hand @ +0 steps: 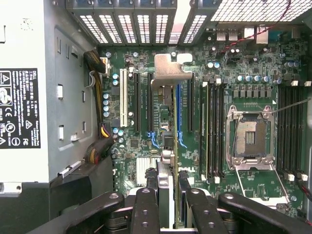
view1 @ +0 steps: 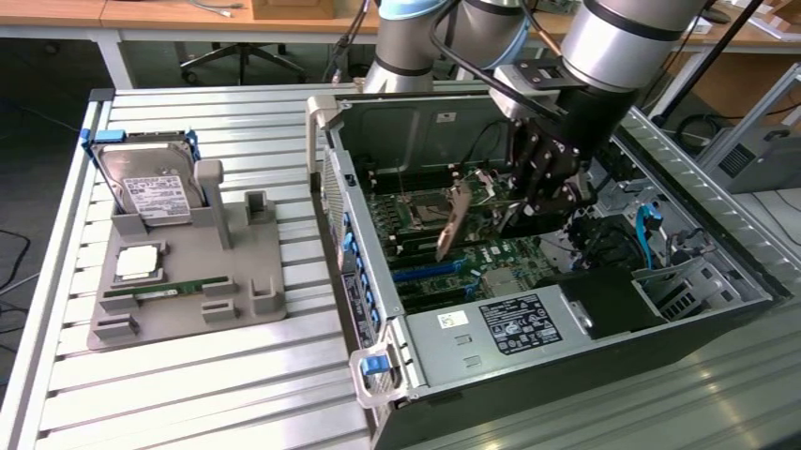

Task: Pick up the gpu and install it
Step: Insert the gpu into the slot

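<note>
Exterior view overlooks case; wrist faces motherboard.

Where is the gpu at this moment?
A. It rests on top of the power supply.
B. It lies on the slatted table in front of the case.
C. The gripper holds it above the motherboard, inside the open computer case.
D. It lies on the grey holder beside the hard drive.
C: the gripper is shut on the gpu, which hangs edge-down over the motherboard inside the computer case, its silver bracket above the slots.
</note>
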